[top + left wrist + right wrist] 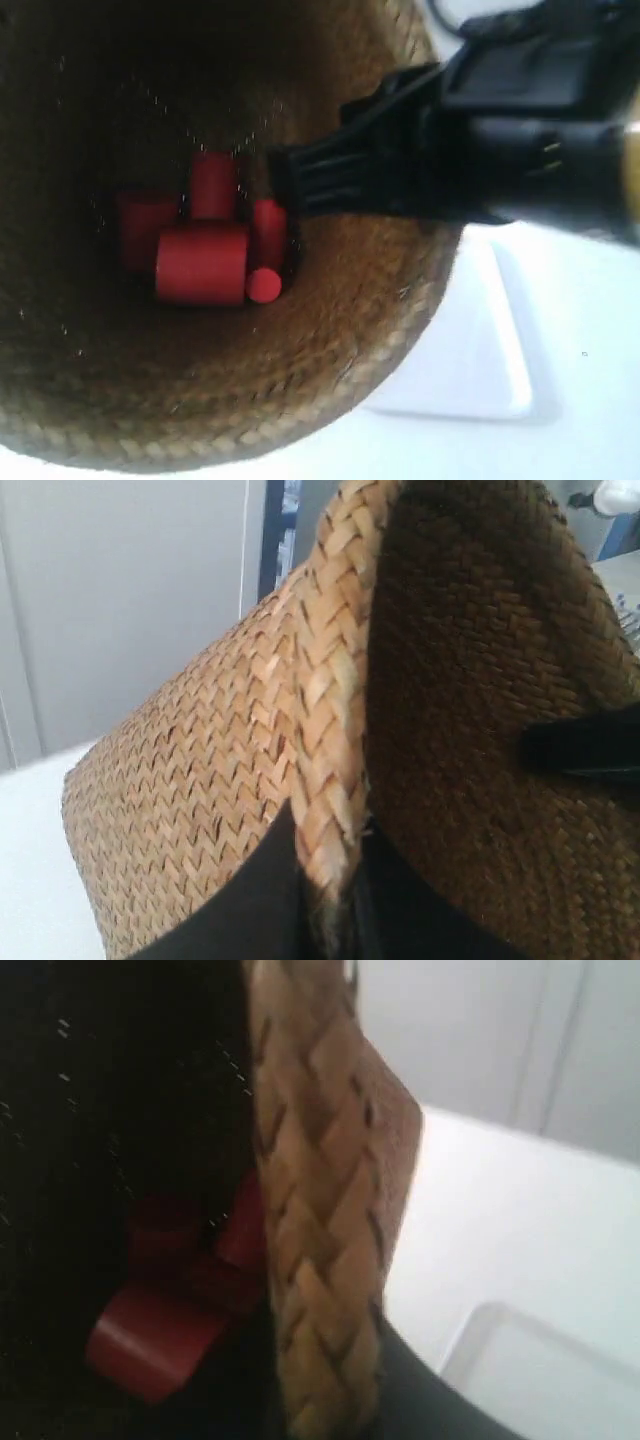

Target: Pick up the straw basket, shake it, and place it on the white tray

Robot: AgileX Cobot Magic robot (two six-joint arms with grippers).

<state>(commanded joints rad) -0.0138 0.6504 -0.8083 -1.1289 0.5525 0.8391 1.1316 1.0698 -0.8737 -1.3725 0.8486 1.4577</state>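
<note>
Black arm at the exterior view's right (540, 110): blocky housing, glossy in patches, heavily blurred. Its narrow finger (310, 185) is black with grooved ribs along the side. Brass-coloured band (628, 170) at the frame edge. Thin dark cable (445, 18) above the housing. Two tiny pale marks (550, 150) on the housing (screws or print, can't tell). The left gripper (328, 900) has matte black fingers (250, 910), smooth, wedge-shaped, no markings. On the right gripper (330, 1400), one dark grey rounded finger shows, plain.
</note>
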